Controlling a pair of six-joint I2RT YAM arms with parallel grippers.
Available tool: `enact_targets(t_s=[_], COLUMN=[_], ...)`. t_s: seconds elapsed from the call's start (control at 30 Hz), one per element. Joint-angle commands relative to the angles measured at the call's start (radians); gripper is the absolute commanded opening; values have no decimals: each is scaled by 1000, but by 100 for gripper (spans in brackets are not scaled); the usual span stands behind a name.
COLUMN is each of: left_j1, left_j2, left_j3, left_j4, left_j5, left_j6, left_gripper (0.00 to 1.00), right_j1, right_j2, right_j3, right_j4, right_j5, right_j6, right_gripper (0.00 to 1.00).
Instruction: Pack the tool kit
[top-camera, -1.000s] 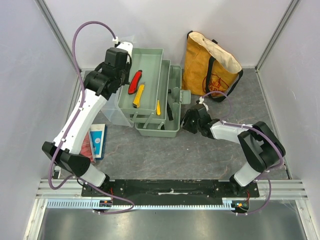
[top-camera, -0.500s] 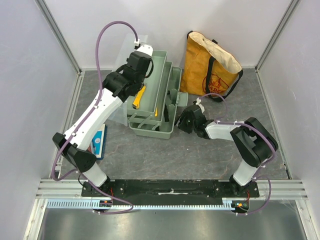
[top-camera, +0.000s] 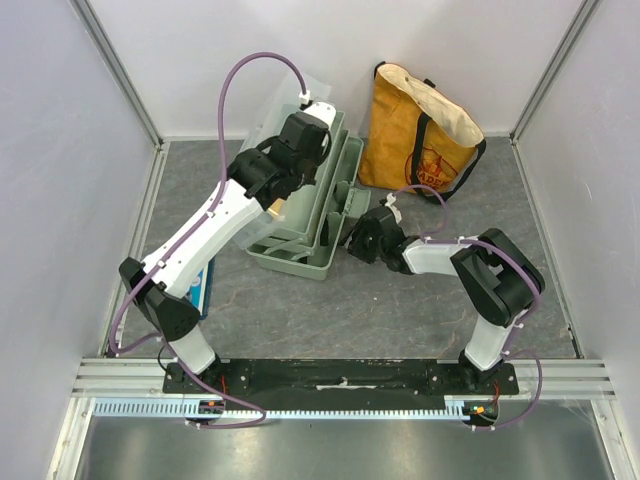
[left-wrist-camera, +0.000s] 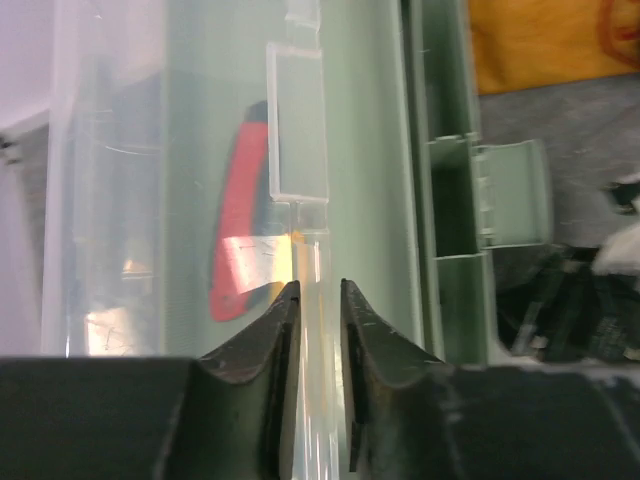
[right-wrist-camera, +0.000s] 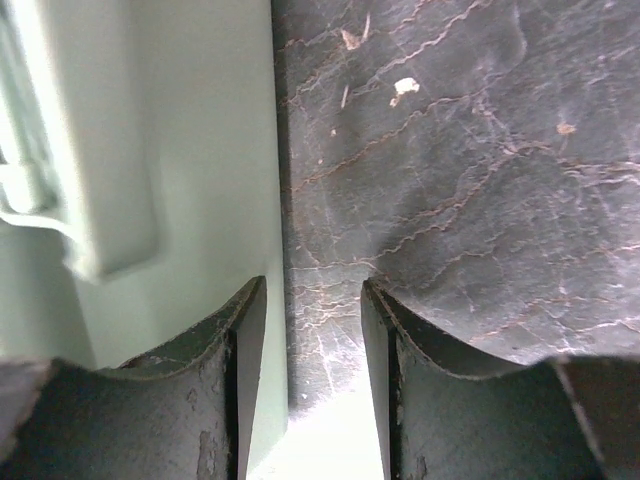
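Toolbox long axis near-to-far, far end rightward; left hand opening on clear lid; right hand slightly open, empty.

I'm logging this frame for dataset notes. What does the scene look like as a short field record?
toolbox: sage-green, on the grey table, not fully closed
clear lid: partway over the toolbox, its edge between the left fingers
left gripper: opening on the lid's edge
right gripper: open, low beside the toolbox's right wall
contents seen: red-handled tool under the lid
tote bag: mustard, behind and right of the toolbox
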Motion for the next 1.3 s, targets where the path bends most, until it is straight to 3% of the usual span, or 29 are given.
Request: enact_targets(t_s=[0.0, 0.1, 0.27, 0.53, 0.67, 0.83, 1.0, 1.27], left_j1=[-31, -31, -31, -21, 60, 281, 435, 526], left_j2=[21, 24, -26, -108, -155, -218, -243, -307], left_j3=[76, 147, 149, 17, -86, -234, -366, -615], left_j4=[49, 41, 90, 110, 115, 155, 185, 325], left_j5=[234, 347, 450, 299, 346, 467, 538, 688], left_j6=[-149, -171, -175, -119, -151, -260, -324, -356], left_gripper=[41, 59, 67, 77, 78, 77, 75, 74], right_j1=[26, 25, 6, -98, -166, -232, -262, -262], right_j2=[31, 29, -6, -124, -185, -184, -97, 43], right_j3=[49, 48, 15, -112, -170, -184, -203, -132], right_j4=[-8, -32, -51, -45, -3, 26, 276, 523], right_j5=[-2, 13, 36, 23, -20, -49, -178, -298], right_j6=[26, 26, 16, -49, -94, -100, -88, -45], right_gripper=[51, 52, 53, 60, 64, 62, 54, 48])
